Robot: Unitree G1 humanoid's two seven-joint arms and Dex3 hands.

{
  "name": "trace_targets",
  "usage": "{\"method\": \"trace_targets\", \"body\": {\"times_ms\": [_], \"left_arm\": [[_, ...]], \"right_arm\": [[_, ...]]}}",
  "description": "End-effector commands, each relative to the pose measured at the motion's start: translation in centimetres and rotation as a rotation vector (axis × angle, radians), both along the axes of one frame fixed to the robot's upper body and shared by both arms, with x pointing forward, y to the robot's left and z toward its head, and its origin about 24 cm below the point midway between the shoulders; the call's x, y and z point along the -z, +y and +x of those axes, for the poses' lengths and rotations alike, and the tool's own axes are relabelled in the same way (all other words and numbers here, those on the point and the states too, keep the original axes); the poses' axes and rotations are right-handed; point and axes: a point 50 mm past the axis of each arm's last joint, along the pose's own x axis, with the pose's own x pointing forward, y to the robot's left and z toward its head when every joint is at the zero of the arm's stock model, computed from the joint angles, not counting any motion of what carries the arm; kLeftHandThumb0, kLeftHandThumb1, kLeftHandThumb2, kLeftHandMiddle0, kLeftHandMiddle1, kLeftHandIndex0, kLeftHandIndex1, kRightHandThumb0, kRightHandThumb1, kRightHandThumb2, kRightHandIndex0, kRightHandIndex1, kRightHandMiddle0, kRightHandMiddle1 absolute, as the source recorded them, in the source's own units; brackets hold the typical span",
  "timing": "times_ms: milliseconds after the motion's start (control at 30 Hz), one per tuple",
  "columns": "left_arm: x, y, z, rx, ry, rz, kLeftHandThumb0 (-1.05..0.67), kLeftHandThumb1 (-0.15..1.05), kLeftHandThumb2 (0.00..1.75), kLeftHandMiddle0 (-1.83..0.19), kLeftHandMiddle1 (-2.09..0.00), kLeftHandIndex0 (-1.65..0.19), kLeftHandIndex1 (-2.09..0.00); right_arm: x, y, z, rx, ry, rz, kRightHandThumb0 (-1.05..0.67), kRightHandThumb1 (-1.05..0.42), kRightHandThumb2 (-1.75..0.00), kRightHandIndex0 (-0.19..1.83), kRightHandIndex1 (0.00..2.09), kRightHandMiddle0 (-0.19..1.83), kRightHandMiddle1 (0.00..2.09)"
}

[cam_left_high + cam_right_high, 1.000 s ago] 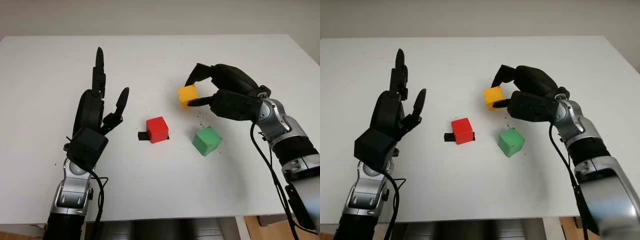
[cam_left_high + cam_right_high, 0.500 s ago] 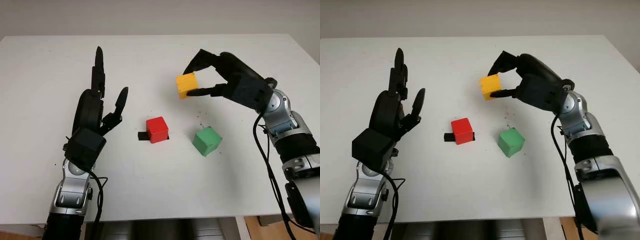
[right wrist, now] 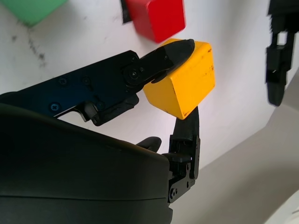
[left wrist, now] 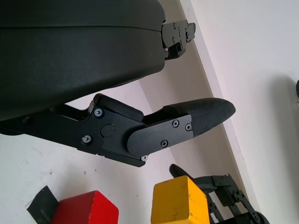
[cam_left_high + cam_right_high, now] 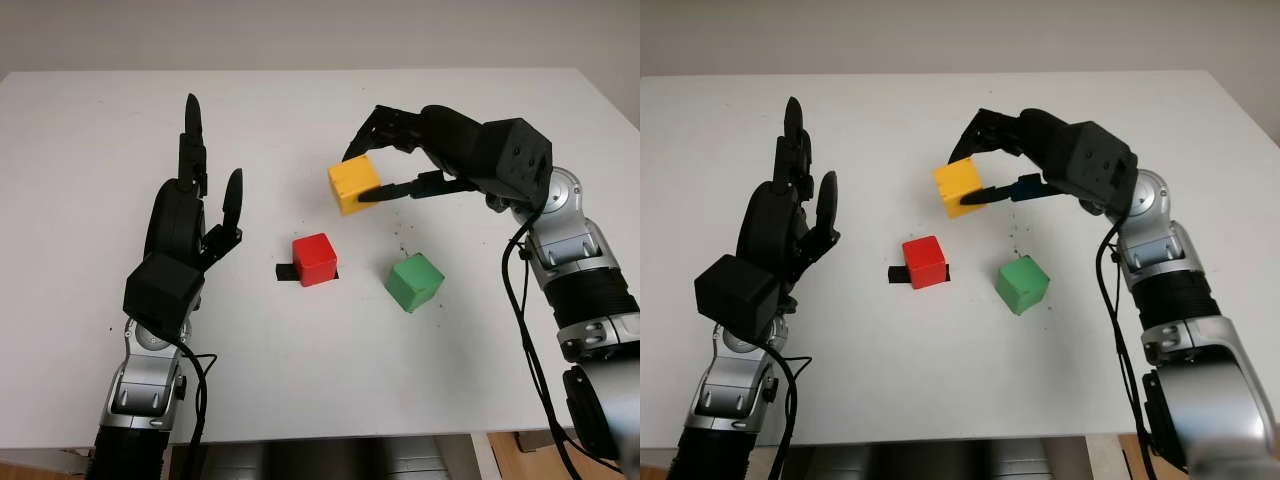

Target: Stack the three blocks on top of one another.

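Left eye view: yellow block (image 5: 354,186) pinched aloft in right hand (image 5: 400,160); left hand (image 5: 190,215) open.

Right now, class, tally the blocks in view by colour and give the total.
Yellow block, held in the right hand: 1
Red block, on the table: 1
Green block, on the table: 1
Total: 3

A big white table (image 5: 300,370) is sitting under everything. A small piece of black tape (image 5: 284,272) is lying flat near its middle. Tiny dark specks (image 5: 402,240) are lying on the tabletop a little to the right of the tape.
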Motion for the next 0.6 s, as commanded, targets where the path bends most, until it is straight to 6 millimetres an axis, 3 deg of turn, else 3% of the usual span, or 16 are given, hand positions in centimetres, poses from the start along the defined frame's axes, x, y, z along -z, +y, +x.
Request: {"method": "trace_targets", "body": {"times_ms": [0,567], "left_arm": [[-0.4,0.1,0.1,-0.006,-0.022,-0.007,-0.8,1.05,0.73,0.19,-0.03,0.19,0.0],[-0.2,0.1,-0.1,-0.012,-0.024,-0.005,-0.78,1.05,0.72,0.19,-0.04,0.19,0.0]], "right_arm": [[-0.2,0.4,-0.3,-0.023,-0.008,0.017,-0.56,-0.99,-0.05,0.21,0.41,0.41,1.49],[1.3,2.6,-0.9,-0.118,0.087,0.02,-0.6,-0.99,-0.06,0.21,0.39,0.42,1.55]]}}
